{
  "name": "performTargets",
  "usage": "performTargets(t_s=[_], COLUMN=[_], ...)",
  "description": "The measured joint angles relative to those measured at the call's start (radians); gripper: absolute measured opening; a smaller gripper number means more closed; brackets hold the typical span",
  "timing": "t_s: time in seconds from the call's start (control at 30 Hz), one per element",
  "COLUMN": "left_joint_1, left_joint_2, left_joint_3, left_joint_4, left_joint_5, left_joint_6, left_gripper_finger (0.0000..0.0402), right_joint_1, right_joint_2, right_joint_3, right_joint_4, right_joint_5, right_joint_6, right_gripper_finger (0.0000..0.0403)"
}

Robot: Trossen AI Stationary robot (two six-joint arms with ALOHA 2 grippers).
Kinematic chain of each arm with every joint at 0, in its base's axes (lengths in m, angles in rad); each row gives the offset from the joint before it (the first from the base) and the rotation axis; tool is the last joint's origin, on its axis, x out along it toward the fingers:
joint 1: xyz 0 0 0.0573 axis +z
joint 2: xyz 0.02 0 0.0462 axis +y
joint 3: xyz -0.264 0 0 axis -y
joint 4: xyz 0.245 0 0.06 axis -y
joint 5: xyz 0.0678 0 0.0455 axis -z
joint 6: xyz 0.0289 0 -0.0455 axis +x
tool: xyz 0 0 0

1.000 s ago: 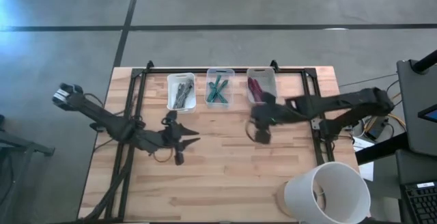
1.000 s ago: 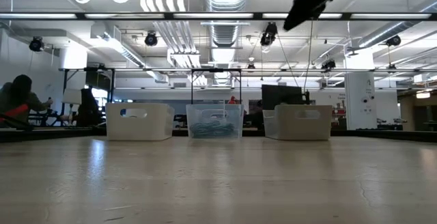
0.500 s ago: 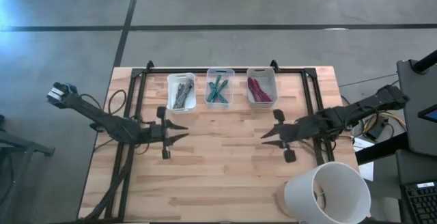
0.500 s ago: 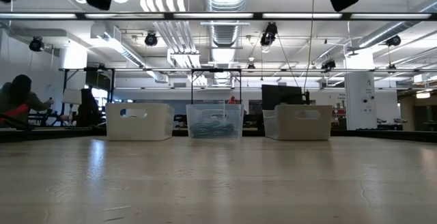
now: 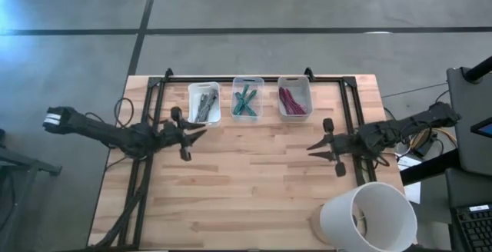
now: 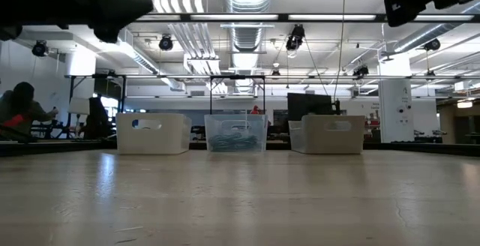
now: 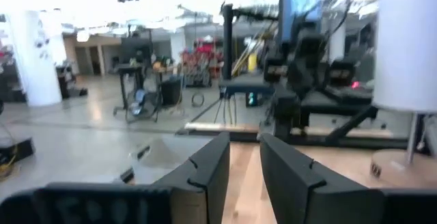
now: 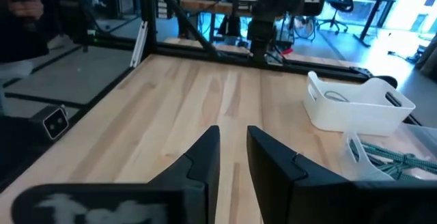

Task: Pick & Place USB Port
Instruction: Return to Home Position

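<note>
Three small bins stand in a row at the table's far edge: a left bin (image 5: 204, 103) with grey cables, a middle bin (image 5: 247, 98) with teal cables and a right bin (image 5: 294, 98) with magenta ones. I cannot pick out a USB port among them. My left gripper (image 5: 201, 133) hovers near the left bin, pointing toward the table's right. Its fingers (image 7: 244, 152) stand slightly apart with nothing between them. My right gripper (image 5: 311, 146) hovers at mid right, pointing left. It is narrowly open (image 8: 232, 145) and holds nothing.
A large white cylinder (image 5: 369, 217) stands at the near right corner. Black frame rails (image 5: 154, 121) (image 5: 352, 114) run along both sides and the far edge. The bare wooden tabletop (image 5: 254, 183) lies between the arms.
My right gripper has drawn back from the right bin toward the table's right edge and tipped up from pointing down to nearly level. My left gripper has pulled back toward the left and far edges and levelled out. Nothing on the table has moved.
</note>
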Motion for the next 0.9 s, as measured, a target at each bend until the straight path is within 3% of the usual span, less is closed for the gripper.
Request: performTargets(t_s=[0.17,0.47,0.9], left_joint_1=[-0.002,0.000,0.000], left_joint_2=[-0.126,-0.346,-0.626], left_joint_3=[-0.002,-0.004,-0.066], left_joint_4=[-0.076,-0.391,-0.452], left_joint_5=[0.022,0.006,0.005], left_joint_6=[0.035,-0.010,0.028], left_gripper_finger=[0.0110,0.0110,0.0110], right_joint_1=[0.000,0.000,0.000], right_joint_2=[-0.098,-0.250,-0.446], right_joint_3=[-0.065,-0.151,-0.212], right_joint_4=[0.002,0.001,-0.023], right_joint_5=[0.001,0.001,0.001], right_joint_6=[0.002,0.028,0.000], right_gripper_finger=[0.0068,0.0068,0.0068])
